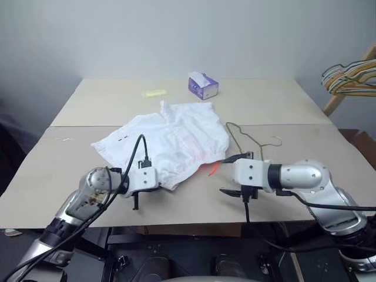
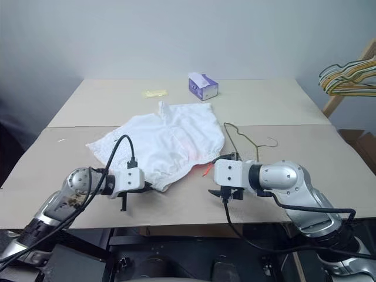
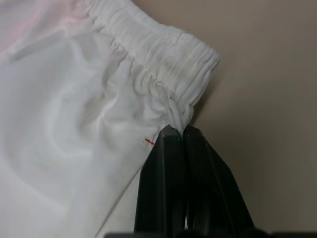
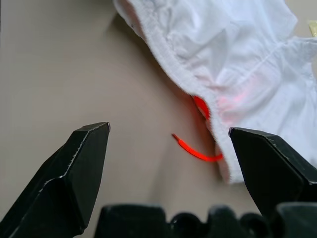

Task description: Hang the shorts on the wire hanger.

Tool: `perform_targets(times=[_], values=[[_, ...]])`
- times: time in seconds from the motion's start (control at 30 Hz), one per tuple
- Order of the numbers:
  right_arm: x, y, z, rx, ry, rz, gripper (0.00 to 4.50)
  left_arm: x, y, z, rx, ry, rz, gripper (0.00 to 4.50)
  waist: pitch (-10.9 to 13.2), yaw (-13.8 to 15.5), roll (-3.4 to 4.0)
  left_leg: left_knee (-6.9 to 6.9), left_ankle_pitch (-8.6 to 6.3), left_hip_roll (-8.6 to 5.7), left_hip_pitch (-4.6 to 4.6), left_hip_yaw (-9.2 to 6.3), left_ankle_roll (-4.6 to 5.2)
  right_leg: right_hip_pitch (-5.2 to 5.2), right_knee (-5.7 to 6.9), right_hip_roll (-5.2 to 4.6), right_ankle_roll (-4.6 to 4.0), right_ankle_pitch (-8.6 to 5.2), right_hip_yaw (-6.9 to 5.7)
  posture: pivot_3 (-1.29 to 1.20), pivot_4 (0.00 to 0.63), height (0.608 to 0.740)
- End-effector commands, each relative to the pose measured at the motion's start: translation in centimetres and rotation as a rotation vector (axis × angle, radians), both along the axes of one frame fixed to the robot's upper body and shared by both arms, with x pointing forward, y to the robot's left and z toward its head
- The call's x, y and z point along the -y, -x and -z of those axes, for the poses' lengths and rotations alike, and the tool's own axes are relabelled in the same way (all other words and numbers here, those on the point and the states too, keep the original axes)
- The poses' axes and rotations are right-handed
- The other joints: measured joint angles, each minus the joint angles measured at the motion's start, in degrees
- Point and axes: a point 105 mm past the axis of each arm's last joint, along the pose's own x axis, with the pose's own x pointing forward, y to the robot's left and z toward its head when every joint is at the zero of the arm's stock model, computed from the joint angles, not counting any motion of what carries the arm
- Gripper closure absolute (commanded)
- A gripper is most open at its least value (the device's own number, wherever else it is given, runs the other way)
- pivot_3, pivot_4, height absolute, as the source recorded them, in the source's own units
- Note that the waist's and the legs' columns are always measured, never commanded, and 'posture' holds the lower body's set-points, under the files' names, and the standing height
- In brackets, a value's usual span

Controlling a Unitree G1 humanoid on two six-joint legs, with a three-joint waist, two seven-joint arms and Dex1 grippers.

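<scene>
The white shorts (image 1: 170,141) lie crumpled in the middle of the table, with the gathered waistband (image 3: 163,54) towards me and an orange-red cord (image 4: 195,148) poking out at its right end. My left gripper (image 3: 176,130) is shut on the near left corner of the waistband, low over the table (image 1: 161,185). My right gripper (image 4: 169,130) hangs open just right of the shorts (image 1: 230,175), its fingers wide apart, with the cord on the table between and beyond them. The thin dark wire hanger (image 1: 247,141) lies flat to the right of the shorts, behind the right gripper.
A purple tissue box (image 1: 203,85) and a yellow slip (image 1: 155,93) sit at the back of the table. A bunch of coloured hangers (image 1: 349,76) hangs on a wooden stand at the far right. The table's front edge (image 1: 176,224) runs just below both grippers.
</scene>
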Motion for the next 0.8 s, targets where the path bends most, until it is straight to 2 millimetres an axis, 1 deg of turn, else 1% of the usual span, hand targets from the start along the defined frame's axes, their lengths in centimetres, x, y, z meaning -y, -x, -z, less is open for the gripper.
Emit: perform_targets(times=[0.03, 0.17, 0.2, 0.23, 0.27, 0.37, 0.4, 0.43, 0.53, 0.67, 0.8], values=[[-1.5, 0.0, -0.1, 0.044, 0.013, -0.006, 0.00, 0.9, -0.6, -1.0, 0.033, 0.027, 0.010, 3.83, -0.01, -0.53, -0.01, 0.00, 0.00, -0.01, 0.00, 0.00, 0.00, -0.01, 0.00, 0.00, 0.00, 0.00, 0.01, 0.07, 0.000, 0.740], [-2.5, 0.1, 0.2, 0.050, 0.016, -0.021, 0.00, 1.0, -0.5, -1.3, 0.028, 0.042, 0.019, 2.45, 0.00, -1.52, -0.01, 0.00, 0.00, -0.03, -0.04, -0.02, 0.00, -0.04, -0.02, -0.01, 0.00, 0.00, 0.03, 0.06, 0.000, 0.740], [-2.7, 0.1, 0.3, 0.055, 0.020, -0.025, 0.00, 0.7, -0.4, -1.6, 0.026, 0.044, 0.021, 2.17, 0.00, -1.67, -0.01, 0.00, 0.00, -0.04, -0.04, -0.02, 0.00, -0.03, -0.02, -0.02, 0.00, 0.00, 0.03, 0.06, 0.000, 0.740], [-3.0, 0.0, 0.3, 0.058, 0.022, -0.028, 0.00, 0.5, -0.3, -1.9, 0.025, 0.043, 0.021, 1.78, -0.01, -1.80, -0.01, 0.00, 0.00, -0.04, -0.03, -0.02, 0.00, -0.03, -0.02, -0.02, 0.00, 0.00, 0.04, 0.06, 0.000, 0.740], [-3.3, 0.0, 0.3, 0.058, 0.021, -0.034, 0.00, 0.0, -0.3, -2.2, 0.031, 0.038, 0.016, 1.45, -0.01, -1.83, -0.01, 0.00, 0.00, -0.03, -0.02, -0.03, 0.00, -0.03, -0.02, 0.00, 0.00, 0.00, 0.03, 0.06, 0.000, 0.740], [-5.0, -0.4, -0.1, 0.035, 0.021, -0.060, 0.00, -2.9, 0.0, -3.2, 0.060, -0.045, -0.008, 0.47, 0.00, -2.77, 0.00, -0.01, 0.00, 0.01, -0.01, -0.05, 0.00, -0.09, 0.04, 0.04, -0.01, -0.01, 0.03, 0.06, 0.000, 0.740], [-5.4, -0.5, -0.2, 0.025, 0.025, -0.060, 0.00, -3.5, 0.0, -3.4, 0.066, -0.069, -0.014, 0.06, 0.00, -3.08, 0.00, -0.02, 0.00, 0.03, 0.00, -0.06, 0.00, -0.10, 0.07, 0.06, -0.01, -0.01, 0.03, 0.06, 0.000, 0.740], [-5.8, -0.6, -0.2, 0.014, 0.028, -0.057, 0.00, -4.1, 0.1, -3.6, 0.070, -0.089, -0.023, 0.02, 0.00, -3.19, 0.00, -0.03, 0.00, 0.04, 0.01, -0.08, 0.00, -0.09, 0.08, 0.06, -0.02, -0.02, 0.03, 0.06, 0.000, 0.740], [-7.9, -0.9, 0.2, -0.010, 0.051, -0.077, 0.00, -6.4, 0.3, -4.5, 0.076, -0.120, -0.071, 0.02, 0.00, -3.29, 0.00, -0.03, 0.00, 0.03, 0.01, -0.07, 0.00, -0.09, 0.08, 0.03, -0.03, -0.02, 0.03, 0.07, 0.000, 0.740], [-10.4, -1.9, 1.2, -0.009, 0.080, -0.046, 0.00, -8.6, 0.1, -4.9, 0.101, -0.150, -0.155, 0.02, 0.00, -3.03, 0.01, -0.04, 0.00, 0.02, -0.04, -0.07, 0.00, -0.12, 0.08, 0.01, -0.03, -0.03, -0.01, 0.09, 0.000, 0.740], [-12.0, -2.7, 2.0, 0.016, 0.099, -0.006, 0.00, -9.9, 0.5, -4.4, 0.097, -0.173, -0.204, 0.02, 0.01, -2.93, 0.02, -0.06, 0.03, 0.02, -0.05, -0.06, -0.06, -0.15, 0.15, 0.00, -0.03, -0.02, -0.03, 0.11, 0.000, 0.740]])
